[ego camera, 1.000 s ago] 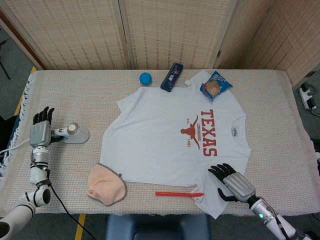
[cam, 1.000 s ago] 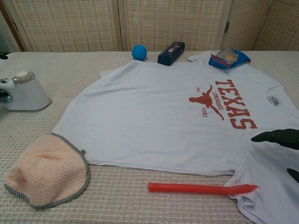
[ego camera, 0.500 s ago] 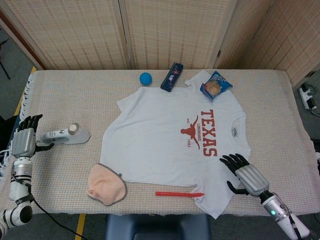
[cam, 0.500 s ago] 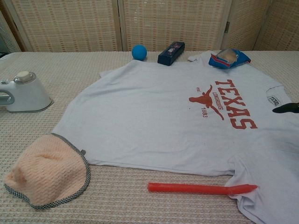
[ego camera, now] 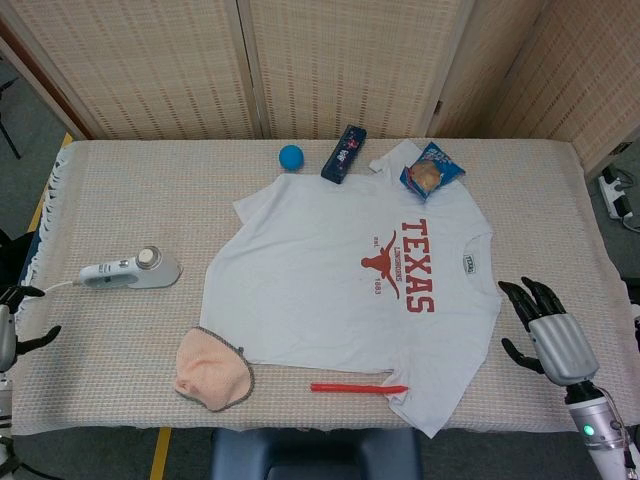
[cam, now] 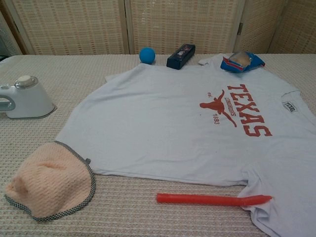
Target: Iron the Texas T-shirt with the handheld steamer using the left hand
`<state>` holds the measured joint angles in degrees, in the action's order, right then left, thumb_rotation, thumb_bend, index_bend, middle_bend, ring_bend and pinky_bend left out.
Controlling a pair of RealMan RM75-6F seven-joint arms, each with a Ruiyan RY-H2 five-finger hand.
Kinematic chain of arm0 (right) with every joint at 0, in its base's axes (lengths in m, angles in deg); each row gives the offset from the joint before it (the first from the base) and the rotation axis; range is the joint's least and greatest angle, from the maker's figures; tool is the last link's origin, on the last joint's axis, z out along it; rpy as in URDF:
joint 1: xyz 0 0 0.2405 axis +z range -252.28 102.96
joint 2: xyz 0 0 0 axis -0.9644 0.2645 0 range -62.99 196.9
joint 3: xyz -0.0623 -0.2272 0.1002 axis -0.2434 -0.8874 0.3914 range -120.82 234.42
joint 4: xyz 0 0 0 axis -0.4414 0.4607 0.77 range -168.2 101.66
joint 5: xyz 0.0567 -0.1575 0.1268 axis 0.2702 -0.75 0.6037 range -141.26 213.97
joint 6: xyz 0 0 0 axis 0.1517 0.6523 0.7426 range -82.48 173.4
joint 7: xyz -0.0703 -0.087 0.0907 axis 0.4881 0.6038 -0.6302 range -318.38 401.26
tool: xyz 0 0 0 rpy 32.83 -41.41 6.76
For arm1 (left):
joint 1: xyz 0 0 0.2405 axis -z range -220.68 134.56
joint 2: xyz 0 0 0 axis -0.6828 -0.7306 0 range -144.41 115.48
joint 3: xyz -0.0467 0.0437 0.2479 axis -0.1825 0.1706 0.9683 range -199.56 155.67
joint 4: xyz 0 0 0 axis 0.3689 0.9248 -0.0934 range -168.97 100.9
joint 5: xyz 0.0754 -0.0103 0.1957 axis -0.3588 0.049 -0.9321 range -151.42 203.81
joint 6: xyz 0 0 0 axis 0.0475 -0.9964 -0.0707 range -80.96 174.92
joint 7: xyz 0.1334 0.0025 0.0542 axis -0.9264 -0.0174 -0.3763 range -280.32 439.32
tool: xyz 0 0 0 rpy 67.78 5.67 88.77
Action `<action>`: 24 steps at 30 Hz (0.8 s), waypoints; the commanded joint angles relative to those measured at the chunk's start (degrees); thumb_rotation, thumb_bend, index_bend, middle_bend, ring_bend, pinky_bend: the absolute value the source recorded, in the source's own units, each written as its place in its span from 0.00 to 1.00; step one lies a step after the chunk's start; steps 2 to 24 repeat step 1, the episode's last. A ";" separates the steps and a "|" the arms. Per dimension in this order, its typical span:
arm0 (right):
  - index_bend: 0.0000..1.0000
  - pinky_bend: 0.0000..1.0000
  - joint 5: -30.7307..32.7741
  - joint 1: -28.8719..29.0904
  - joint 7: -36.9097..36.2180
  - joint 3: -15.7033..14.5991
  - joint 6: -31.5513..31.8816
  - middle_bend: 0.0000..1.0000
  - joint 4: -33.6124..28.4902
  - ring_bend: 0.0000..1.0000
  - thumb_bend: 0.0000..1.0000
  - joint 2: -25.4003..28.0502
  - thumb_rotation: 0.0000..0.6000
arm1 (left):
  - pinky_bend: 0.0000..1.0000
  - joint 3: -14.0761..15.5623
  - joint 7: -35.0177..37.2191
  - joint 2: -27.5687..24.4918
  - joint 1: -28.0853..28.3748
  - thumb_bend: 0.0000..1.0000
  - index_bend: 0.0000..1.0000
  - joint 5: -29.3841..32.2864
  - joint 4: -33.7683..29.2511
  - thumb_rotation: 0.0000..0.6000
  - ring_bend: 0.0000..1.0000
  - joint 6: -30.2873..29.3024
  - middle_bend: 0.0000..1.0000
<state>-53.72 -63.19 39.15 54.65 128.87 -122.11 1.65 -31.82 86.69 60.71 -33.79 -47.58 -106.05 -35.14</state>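
The pale T-shirt (ego camera: 330, 270) (cam: 168, 123) with the red TEXAS longhorn print lies spread flat across the middle of the table. The white handheld steamer (ego camera: 132, 270) (cam: 24, 98) stands on the cloth left of the shirt, with no hand on it. My left hand (ego camera: 12, 325) shows only at the far left edge of the head view, off the table, fingers apart and holding nothing. My right hand (ego camera: 548, 330) hovers right of the shirt's hem, fingers spread and empty. Neither hand appears in the chest view.
A peach cloth (ego camera: 212, 370) (cam: 47, 180) lies by the shirt's lower left corner. A red stick (ego camera: 358, 387) (cam: 212, 199) rests along the front edge. At the back are a blue ball (ego camera: 290, 155), a dark box (ego camera: 343, 153) and a snack bag (ego camera: 432, 172).
My left hand let go of the steamer handle and withdrew left, off the table. My right hand lifted off the shirt's lower right corner and moved right.
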 commanded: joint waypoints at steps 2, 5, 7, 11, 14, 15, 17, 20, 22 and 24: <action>0.00 0.09 0.88 -1.71 -0.85 0.00 1.24 0.13 -0.43 0.02 0.27 1.02 1.00 | 0.23 2.84 -0.07 -2.75 -3.61 0.07 0.41 -2.06 -3.95 1.00 0.26 -3.35 0.40; 0.00 0.09 0.88 -1.71 -0.85 0.00 1.24 0.13 -0.43 0.02 0.27 1.02 1.00 | 0.23 2.84 -0.07 -2.75 -3.61 0.07 0.41 -2.06 -3.95 1.00 0.26 -3.35 0.40; 0.00 0.09 0.88 -1.71 -0.85 0.00 1.24 0.13 -0.43 0.02 0.27 1.02 1.00 | 0.23 2.84 -0.07 -2.75 -3.61 0.07 0.41 -2.06 -3.95 1.00 0.26 -3.35 0.40; 0.00 0.09 0.88 -1.71 -0.85 0.00 1.24 0.13 -0.43 0.02 0.27 1.02 1.00 | 0.23 2.84 -0.07 -2.75 -3.61 0.07 0.41 -2.06 -3.95 1.00 0.26 -3.35 0.40; 0.00 0.09 0.88 -1.71 -0.85 0.00 1.24 0.13 -0.43 0.02 0.27 1.02 1.00 | 0.23 2.84 -0.07 -2.75 -3.61 0.07 0.41 -2.06 -3.95 1.00 0.26 -3.35 0.40; 0.00 0.09 0.88 -1.71 -0.85 0.00 1.24 0.13 -0.43 0.02 0.27 1.02 1.00 | 0.23 2.84 -0.07 -2.75 -3.61 0.07 0.41 -2.06 -3.95 1.00 0.26 -3.35 0.40; 0.00 0.09 0.88 -1.71 -0.85 0.00 1.24 0.13 -0.43 0.02 0.27 1.02 1.00 | 0.23 2.84 -0.07 -2.75 -3.61 0.07 0.41 -2.06 -3.95 1.00 0.26 -3.35 0.40; 0.00 0.09 0.88 -1.71 -0.85 0.00 1.24 0.13 -0.43 0.02 0.27 1.02 1.00 | 0.23 2.84 -0.07 -2.75 -3.61 0.07 0.41 -2.06 -3.95 1.00 0.26 -3.35 0.40; 0.00 0.09 0.88 -1.71 -0.85 0.00 1.24 0.13 -0.43 0.02 0.27 1.02 1.00 | 0.23 2.84 -0.07 -2.75 -3.61 0.07 0.41 -2.06 -3.95 1.00 0.26 -3.35 0.40; 0.00 0.09 0.88 -1.71 -0.85 0.00 1.24 0.13 -0.43 0.02 0.27 1.02 1.00 | 0.23 2.84 -0.07 -2.75 -3.61 0.07 0.41 -2.06 -3.95 1.00 0.26 -3.35 0.40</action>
